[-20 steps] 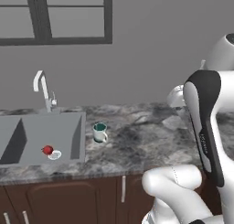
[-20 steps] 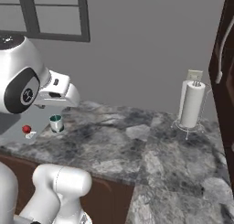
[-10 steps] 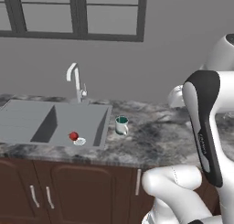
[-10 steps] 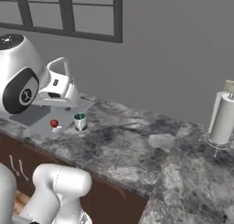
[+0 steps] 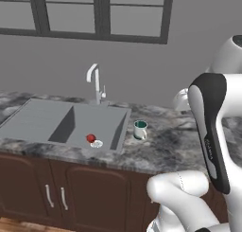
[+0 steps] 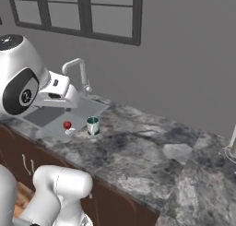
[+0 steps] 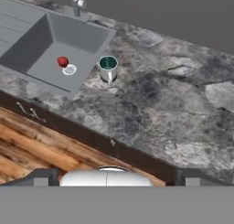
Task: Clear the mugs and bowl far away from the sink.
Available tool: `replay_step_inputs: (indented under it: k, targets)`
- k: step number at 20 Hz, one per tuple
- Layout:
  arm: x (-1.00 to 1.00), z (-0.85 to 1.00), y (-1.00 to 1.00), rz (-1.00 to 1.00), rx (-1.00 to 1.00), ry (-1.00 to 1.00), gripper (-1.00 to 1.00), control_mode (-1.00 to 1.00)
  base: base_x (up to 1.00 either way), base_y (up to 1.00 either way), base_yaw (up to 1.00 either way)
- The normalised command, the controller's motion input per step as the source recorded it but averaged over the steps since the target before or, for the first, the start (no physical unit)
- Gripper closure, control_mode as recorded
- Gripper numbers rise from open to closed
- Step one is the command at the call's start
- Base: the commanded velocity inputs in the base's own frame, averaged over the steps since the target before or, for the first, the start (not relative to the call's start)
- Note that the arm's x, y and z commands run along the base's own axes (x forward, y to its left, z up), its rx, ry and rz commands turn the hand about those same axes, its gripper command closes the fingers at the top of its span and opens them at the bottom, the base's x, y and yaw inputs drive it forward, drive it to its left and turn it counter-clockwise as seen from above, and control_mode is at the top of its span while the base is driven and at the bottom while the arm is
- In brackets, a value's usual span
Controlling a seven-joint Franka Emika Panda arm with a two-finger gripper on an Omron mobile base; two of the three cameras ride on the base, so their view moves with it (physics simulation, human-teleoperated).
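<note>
A small red thing lies inside the grey sink point(image 5: 52, 122) point(image 6: 44, 115) point(image 7: 32, 40), next to its white drain. The white mug with a teal inside point(image 5: 140, 129) point(image 6: 92, 125) point(image 7: 108, 68) stands upright on the marbled counter, just off the sink's right rim. My gripper point(image 7: 117, 178) hangs high above the counter's front edge, well short of the mug. It is open, its fingertips point(image 7: 40, 177) set wide apart with nothing between them. The bowl is out of view.
A slim silver faucet point(image 5: 96, 82) point(image 6: 79, 72) rises behind the sink under a dark-framed window. The marbled counter point(image 6: 152, 151) point(image 7: 183, 104) runs on to the right of the mug. Brown cabinet doors point(image 5: 56, 188) and a wooden floor point(image 7: 41, 145) lie below.
The whole picture has shifted as the base turns left, bringing the sink and mug toward the middle. The mug has stayed in place. The gripper stays open.
</note>
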Motion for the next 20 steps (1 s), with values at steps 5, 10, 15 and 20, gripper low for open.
replay_step_inputs:
  k: [5, 10, 15, 20]
  targets:
    - [0.00, 0.00, 0.00, 0.00, 0.00, 0.00, -1.00, 1.00, 0.70, 0.02, 0.25]
    - [0.00, 0.00, 0.00, 0.00, 0.00, 0.00, -1.00, 1.00, 1.00, 0.34, 0.08]
    - [0.00, 0.00, 0.00, 0.00, 0.00, 0.00, -1.00, 1.00, 1.00, 0.53, 0.05]
    - [0.00, 0.00, 0.00, 0.00, 0.00, 0.00, -1.00, 1.00, 0.35, 1.00, -0.02]
